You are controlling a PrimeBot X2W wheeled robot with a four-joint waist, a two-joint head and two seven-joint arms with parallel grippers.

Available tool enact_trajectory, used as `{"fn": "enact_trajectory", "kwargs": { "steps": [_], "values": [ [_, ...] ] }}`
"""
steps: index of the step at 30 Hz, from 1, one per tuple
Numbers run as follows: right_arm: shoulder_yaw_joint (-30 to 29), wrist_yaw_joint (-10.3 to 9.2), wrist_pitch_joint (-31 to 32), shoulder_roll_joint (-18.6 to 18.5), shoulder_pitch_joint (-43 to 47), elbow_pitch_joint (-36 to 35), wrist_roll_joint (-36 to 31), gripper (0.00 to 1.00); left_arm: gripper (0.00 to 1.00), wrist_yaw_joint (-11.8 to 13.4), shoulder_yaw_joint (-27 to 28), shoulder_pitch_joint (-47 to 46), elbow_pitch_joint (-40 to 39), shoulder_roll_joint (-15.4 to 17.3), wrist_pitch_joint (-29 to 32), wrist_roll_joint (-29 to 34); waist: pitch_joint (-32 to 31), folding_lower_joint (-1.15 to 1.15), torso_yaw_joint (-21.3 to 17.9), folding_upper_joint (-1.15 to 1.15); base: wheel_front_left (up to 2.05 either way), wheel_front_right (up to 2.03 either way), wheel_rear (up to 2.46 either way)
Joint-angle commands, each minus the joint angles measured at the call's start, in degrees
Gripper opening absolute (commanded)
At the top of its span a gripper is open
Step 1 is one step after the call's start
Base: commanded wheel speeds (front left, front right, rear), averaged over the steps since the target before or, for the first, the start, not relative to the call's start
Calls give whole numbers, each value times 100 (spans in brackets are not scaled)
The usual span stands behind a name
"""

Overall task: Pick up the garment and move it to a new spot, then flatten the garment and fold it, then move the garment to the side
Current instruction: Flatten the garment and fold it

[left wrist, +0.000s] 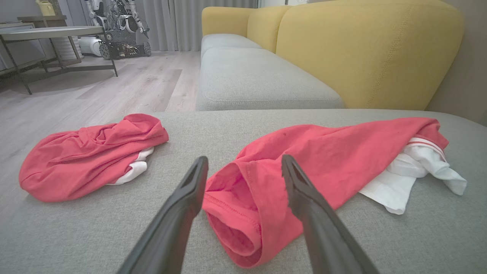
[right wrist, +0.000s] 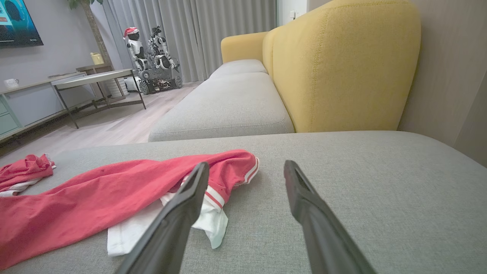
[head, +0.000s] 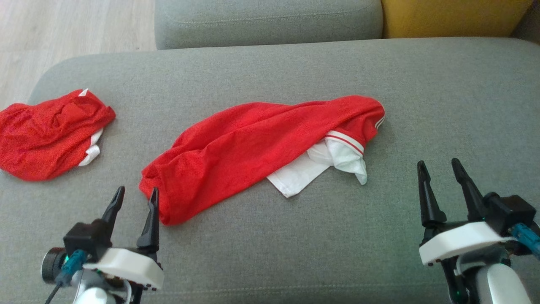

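While the garment [head: 253, 143], one of two in red mesh, is lying crumpled mid-cushion [head: 422, 105] on grey woven fabric, white lining and a red-striped white cuff are spilling from its right end. The second garment [head: 46, 135] is sitting bunched at the left edge. The left end effector [head: 136, 193] is hovering, fingers apart, at the garment's near-left end. The right end effector [head: 438, 162] is hovering apart over bare cushion to its right.

left pincer [left wrist: 244, 160] spread wide, fingers flanking the red garment [left wrist: 323, 160] near end (open hem facing the camera) | garment crumpled on grey cushion [left wrist: 213, 125], white part at view-right | second red bundle [left wrist: 91, 156] well apart, view-left
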Motion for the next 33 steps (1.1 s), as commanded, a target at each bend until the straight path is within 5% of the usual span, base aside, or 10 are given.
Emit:
{"fn": "enact_trajectory", "kwargs": {
  "steps": [1, 15, 32, 33],
  "values": [
    [108, -4, 4, -26, -145, -238, 28, 100, 100, 35, 221, -230, -193, 152, -27, -48, 8, 0, 1, 0, 0, 0, 0],
    [93, -4, 11, -26, -167, -295, 72, 100, 100, 24, 156, -351, -127, 159, -8, -98, 92, 0, 68, 0, 0, 0, 0],
    [223, -4, 35, -26, -531, -420, 46, 100, 100, -555, -157, -1730, 1378, -235, 710, -568, 843, 0, 135, 0, 0, 0, 0],
    [227, -4, 26, -26, -549, -417, 50, 100, 95, -610, -177, -1766, 1423, -247, 737, -600, 869, 0, 123, 0, 0, 0, 0]
  ]
}}
